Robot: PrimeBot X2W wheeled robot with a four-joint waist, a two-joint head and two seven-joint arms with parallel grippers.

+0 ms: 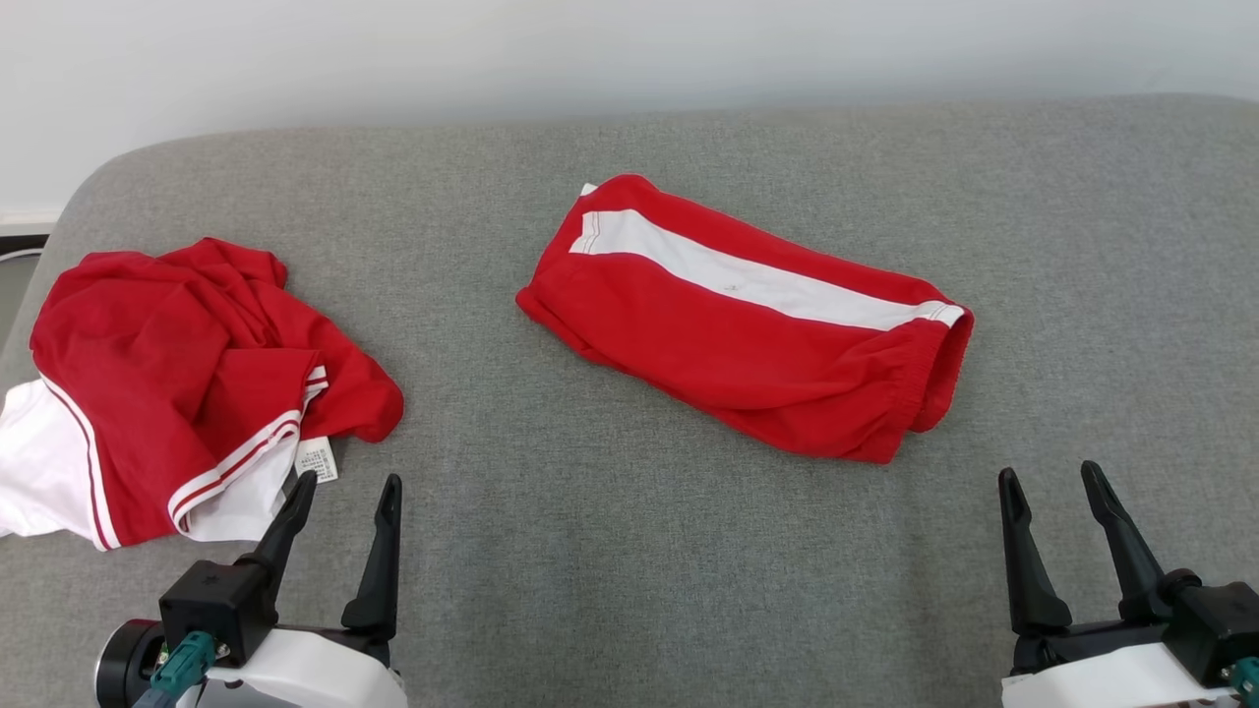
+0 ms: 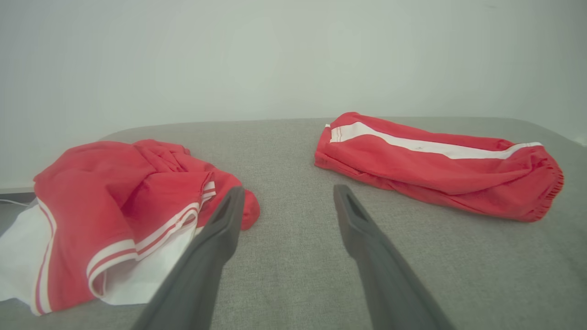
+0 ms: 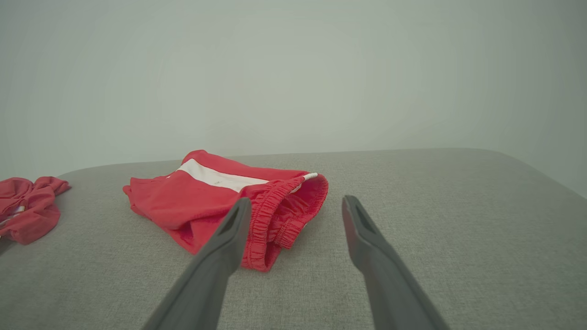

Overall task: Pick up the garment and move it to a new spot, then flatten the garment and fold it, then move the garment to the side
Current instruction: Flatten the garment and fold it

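- My left gripper (image 1: 350, 479) sits over the grey woven fabric cushion (image 1: 629, 570), its two dark fingers spread wide with nothing between them.
- Just ahead of it, off to its left, lies the crumpled red garment with white panels and striped trim (image 1: 167, 383). Its small white care label (image 1: 317, 459) lies right by the left fingertip (touching or not, I cannot tell).
- My right gripper (image 1: 1048, 471) is likewise spread wide and empty, over bare cushion.
- The folded red shorts with a broad white side stripe (image 1: 748, 315) lie ahead of the right gripper and to its left. The gathered elastic end is nearest it, clear of the fingers.
- From the left gripper, the shorts lie ahead to the right, well apart from the crumpled garment.
- A plain pale wall (image 1: 629, 49) stands beyond the cushion.
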